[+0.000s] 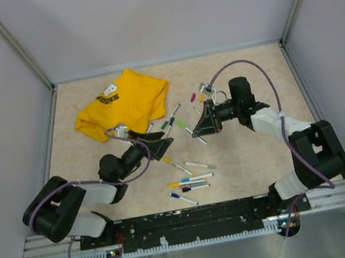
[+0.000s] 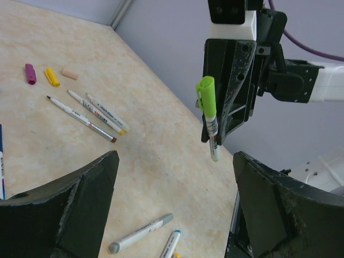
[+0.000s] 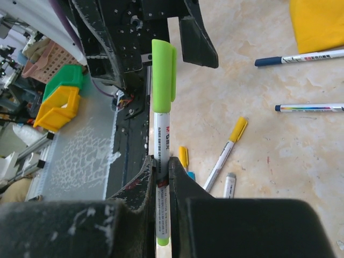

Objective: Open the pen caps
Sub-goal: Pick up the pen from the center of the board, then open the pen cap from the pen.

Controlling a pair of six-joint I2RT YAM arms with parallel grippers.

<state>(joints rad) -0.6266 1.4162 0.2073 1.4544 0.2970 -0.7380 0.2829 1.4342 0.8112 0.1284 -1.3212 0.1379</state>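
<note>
My right gripper (image 3: 162, 172) is shut on the white barrel of a pen (image 3: 163, 134) and holds it roughly level above the table. Its lime green cap (image 3: 163, 72) is still on and points to the back left. In the left wrist view the same pen (image 2: 213, 131) and green cap (image 2: 206, 95) are in the right gripper just ahead. My left gripper (image 2: 174, 207) is open wide and empty, a short way from the pen and not touching it. From above, the left gripper (image 1: 164, 146) and the right gripper (image 1: 199, 129) face each other at mid-table. Loose purple (image 2: 30, 73), yellow (image 2: 52, 76) and pink (image 2: 69, 73) caps lie beyond.
A yellow T-shirt (image 1: 125, 104) lies at the back left. Several pens (image 1: 189, 183) lie in a cluster near the front, more beside the shirt (image 1: 171, 119). Two uncapped pens (image 2: 86, 114) lie by the right gripper, and a grey-ended pen (image 2: 141, 233) lies in front, between the grippers. Green and yellow bins (image 3: 59, 97) stand off the table.
</note>
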